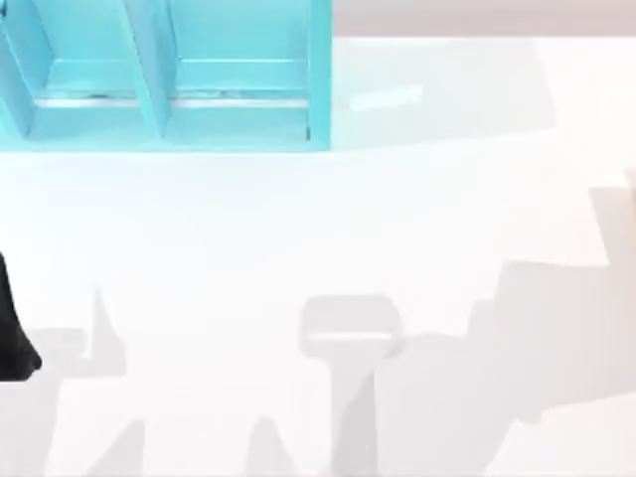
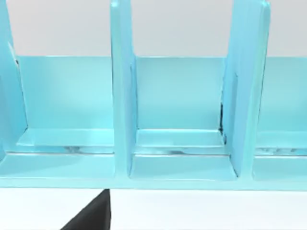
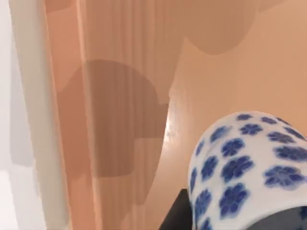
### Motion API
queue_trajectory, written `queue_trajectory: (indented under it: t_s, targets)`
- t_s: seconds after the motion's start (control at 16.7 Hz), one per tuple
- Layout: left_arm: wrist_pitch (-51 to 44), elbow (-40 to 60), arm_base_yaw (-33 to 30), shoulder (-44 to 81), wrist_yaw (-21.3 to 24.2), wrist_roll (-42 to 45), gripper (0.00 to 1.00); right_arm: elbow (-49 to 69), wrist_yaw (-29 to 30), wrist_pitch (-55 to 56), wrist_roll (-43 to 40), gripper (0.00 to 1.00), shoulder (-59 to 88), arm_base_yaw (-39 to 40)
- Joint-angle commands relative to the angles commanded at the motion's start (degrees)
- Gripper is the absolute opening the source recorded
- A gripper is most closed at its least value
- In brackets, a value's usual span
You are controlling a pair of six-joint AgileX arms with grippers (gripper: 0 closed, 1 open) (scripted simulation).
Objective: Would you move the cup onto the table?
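The cup (image 3: 249,167), white with blue flower spots, looms close in the right wrist view, next to a black finger (image 3: 175,216) of my right gripper. A wooden-looking box or tray lies behind the cup, which hangs in that gripper's hold, off beside the table's edge (image 3: 29,124). The table (image 1: 298,229) spreads broad and white in the top view. My left arm (image 1: 15,333) is a black shape at the table's left edge. A black part of my left gripper (image 2: 91,218) points toward the shelf.
A teal-blue shelf unit (image 1: 159,79) with open compartments stands at the table's back left. In the left wrist view its dividers (image 2: 122,96) face me across a strip of table (image 2: 201,211). Arm shadows lie over the table's front and right.
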Motion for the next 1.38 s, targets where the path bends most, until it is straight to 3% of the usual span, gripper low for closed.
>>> queue_trajectory:
  t_s: [0.18,0.54,0.72,0.9,1.38]
  targets:
    - [0.0,0.0,0.0,0.0,0.0,0.0,1.0,1.9,0.0,-5.0,4.5,0.0,-3.5,4.4]
    - [0.0,0.0,0.0,0.0,0.0,0.0,1.0,1.9,-0.1,-5.5,5.8,0.0,-3.6,5.3]
    - [0.0,0.0,0.0,0.0,0.0,0.0,1.0,1.7,-0.1,-6.0,11.3,0.0,-3.8,10.8]
    - [0.0,0.0,0.0,0.0,0.0,0.0,1.0,0.8,0.0,-6.6,21.6,0.0,-4.6,21.4]
    - [0.0,0.0,0.0,0.0,0.0,0.0,1.0,-5.0,0.1,-6.3,59.2,0.0,-10.4,59.3]
